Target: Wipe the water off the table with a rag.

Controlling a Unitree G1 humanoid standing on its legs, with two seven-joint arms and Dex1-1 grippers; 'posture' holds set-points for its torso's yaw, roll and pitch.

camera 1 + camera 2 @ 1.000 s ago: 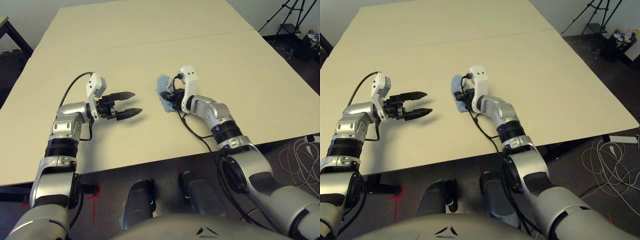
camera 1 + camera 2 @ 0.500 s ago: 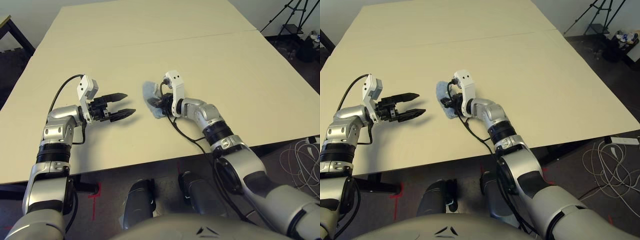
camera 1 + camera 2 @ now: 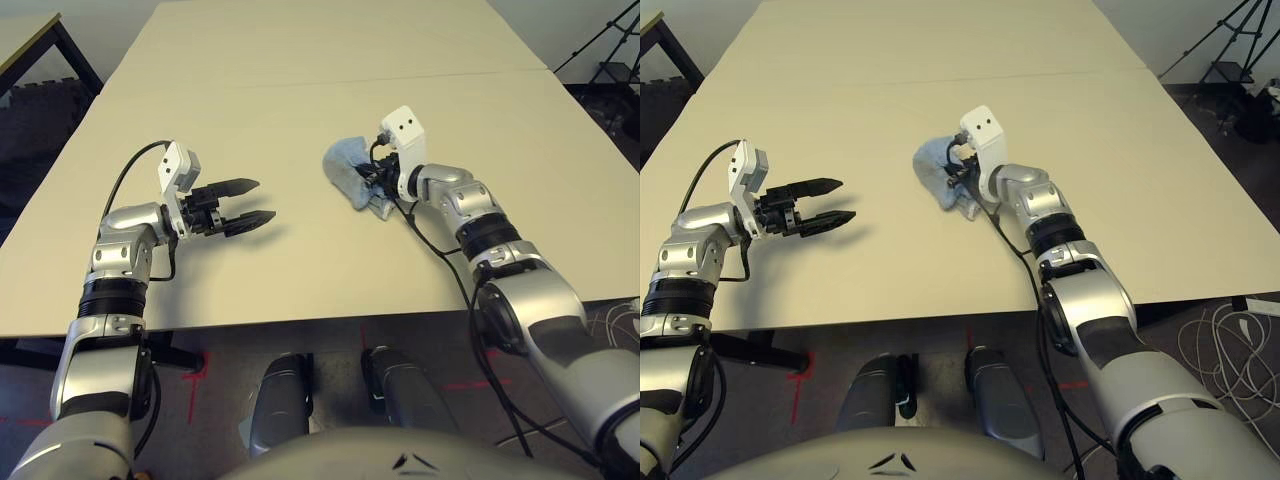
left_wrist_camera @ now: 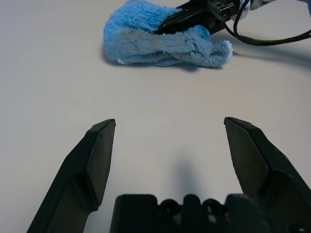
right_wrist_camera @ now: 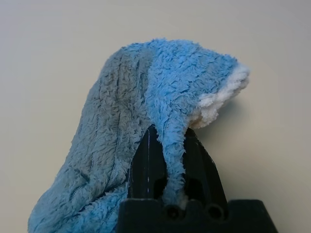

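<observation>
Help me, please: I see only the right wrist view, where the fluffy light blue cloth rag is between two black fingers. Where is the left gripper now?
Observer: The black two-fingered left gripper is to the left of the fluffy light blue cloth rag, apart from it.
Operator: Thank you. And its fingers, are they open or closed?
Observer: They are open, with nothing between them.
Operator: One more, please: does the table have some line beyond the rag?
Observer: Yes, a thin straight seam crosses the pale beige tabletop beyond the rag.
</observation>
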